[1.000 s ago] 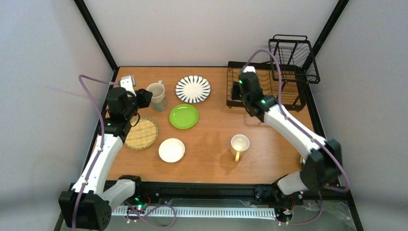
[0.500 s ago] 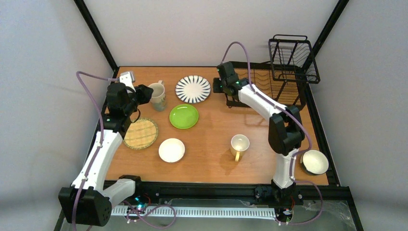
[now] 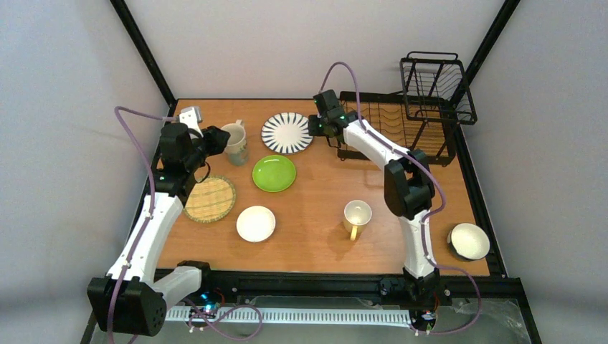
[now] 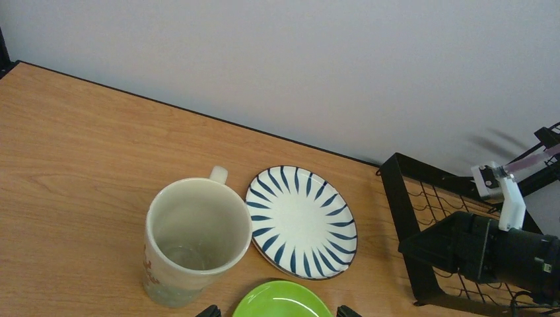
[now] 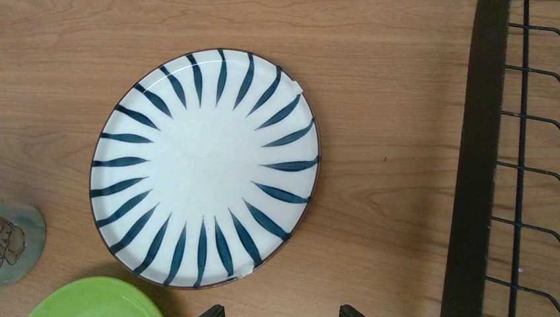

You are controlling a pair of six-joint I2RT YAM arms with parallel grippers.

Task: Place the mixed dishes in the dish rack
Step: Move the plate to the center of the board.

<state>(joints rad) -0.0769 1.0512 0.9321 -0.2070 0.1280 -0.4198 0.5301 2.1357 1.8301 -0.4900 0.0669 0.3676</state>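
Note:
The striped plate (image 3: 287, 132) lies flat at the back middle of the table, left of the black wire dish rack (image 3: 398, 129). My right gripper (image 3: 314, 126) hovers open at that plate's right edge; in the right wrist view the plate (image 5: 203, 168) fills the frame above my open right gripper (image 5: 281, 312). My left gripper (image 3: 217, 140) is open beside a pale mug (image 3: 234, 141). In the left wrist view the mug (image 4: 195, 238) stands left of my left gripper (image 4: 278, 312), the lime-green plate (image 4: 282, 300) between its fingertips. Nothing is held.
A lime-green plate (image 3: 274, 173), a woven bamboo plate (image 3: 211, 198) and a small white dish (image 3: 256, 223) lie left of centre. A second mug (image 3: 356, 215) stands near the middle front. A pale bowl (image 3: 469, 241) sits at the right front corner. The rack's tall basket (image 3: 437, 86) stands back right.
My right arm has swung left from over the rack to the striped plate's right edge, uncovering the bowl at the right front. The left arm has hardly moved.

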